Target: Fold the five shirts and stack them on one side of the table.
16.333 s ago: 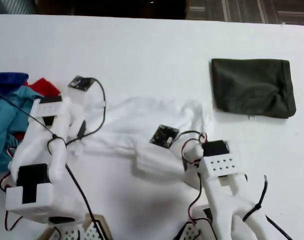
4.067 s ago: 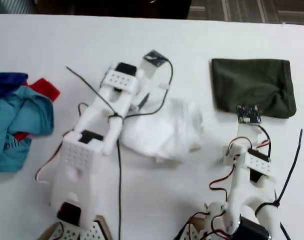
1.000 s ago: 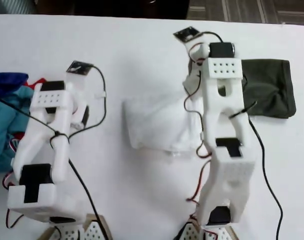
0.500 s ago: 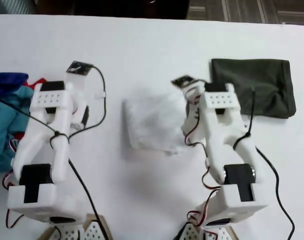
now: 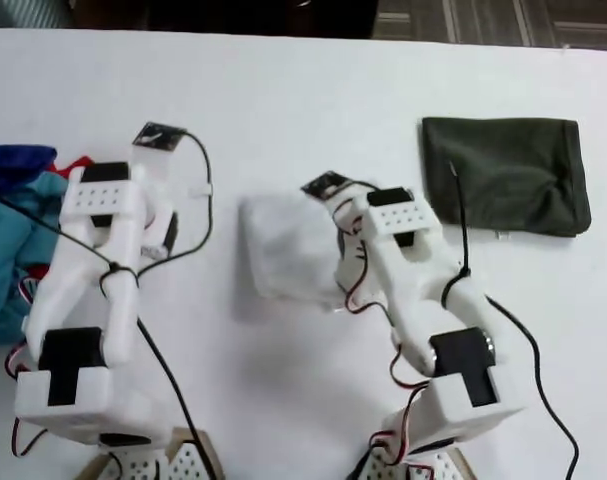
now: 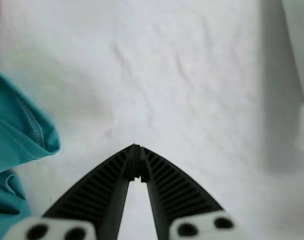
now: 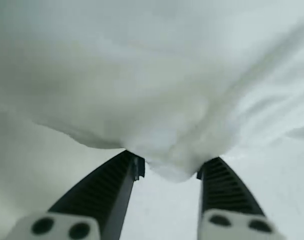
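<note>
A white shirt (image 5: 281, 250) lies bunched into a small fold at the table's middle. My right gripper (image 5: 338, 240) sits at its right edge. In the right wrist view that gripper (image 7: 167, 167) is open, with a rounded edge of the white shirt (image 7: 157, 100) between its fingers (image 7: 114, 182). A dark green folded shirt (image 5: 505, 175) lies at the far right. My left gripper (image 6: 135, 150) is shut and holds nothing, low over bare table beside a teal shirt (image 6: 14, 135). From above, the left gripper (image 5: 166, 238) stands left of the white shirt.
A heap of a teal shirt (image 5: 18, 255), a blue shirt (image 5: 13, 160) and a red shirt (image 5: 86, 168) lies at the table's left edge. The white table (image 5: 283, 90) runs bare along the far side. Cables hang off both arms.
The right arm has drawn back from the far side and swung left onto the white shirt, which is now a narrower bundle shifted slightly left. The left arm has kept still.
</note>
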